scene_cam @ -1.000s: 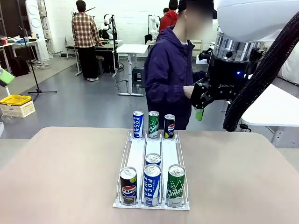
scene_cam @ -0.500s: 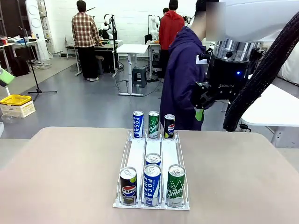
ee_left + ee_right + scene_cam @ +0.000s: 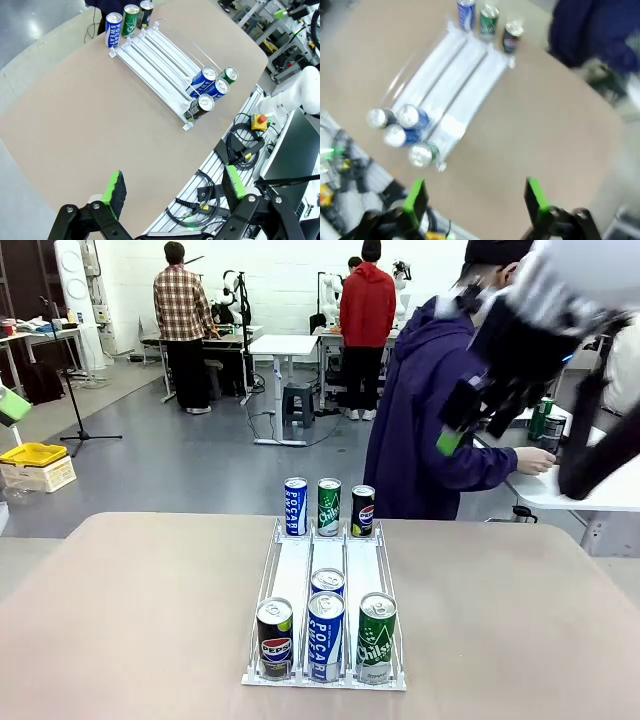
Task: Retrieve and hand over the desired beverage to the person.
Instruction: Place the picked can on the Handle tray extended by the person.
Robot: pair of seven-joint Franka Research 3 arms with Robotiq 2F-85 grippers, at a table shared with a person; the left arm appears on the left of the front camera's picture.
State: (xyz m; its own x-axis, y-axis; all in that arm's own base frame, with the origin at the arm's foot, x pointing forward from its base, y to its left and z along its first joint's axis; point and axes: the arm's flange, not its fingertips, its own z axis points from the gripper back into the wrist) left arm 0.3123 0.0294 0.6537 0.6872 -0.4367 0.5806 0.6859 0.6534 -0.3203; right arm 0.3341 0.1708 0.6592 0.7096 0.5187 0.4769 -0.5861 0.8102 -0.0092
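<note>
Green-padded right gripper (image 3: 468,425), jaws apart, empty, seemingly just before the person (image 3: 425,430), well above cans (image 3: 326,625).

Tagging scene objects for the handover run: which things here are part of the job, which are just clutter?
Job: person; seven cans, four near, three far; white rack; left gripper and right gripper, both open.

Clutter: yellow bin; stool; cables.

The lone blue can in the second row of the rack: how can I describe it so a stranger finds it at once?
Find the white wire rack mid-table. Three cans line its near end; directly behind the middle one, the Pocari Sweat can, stands a second blue can. It alone has empty lanes on both sides.
</note>
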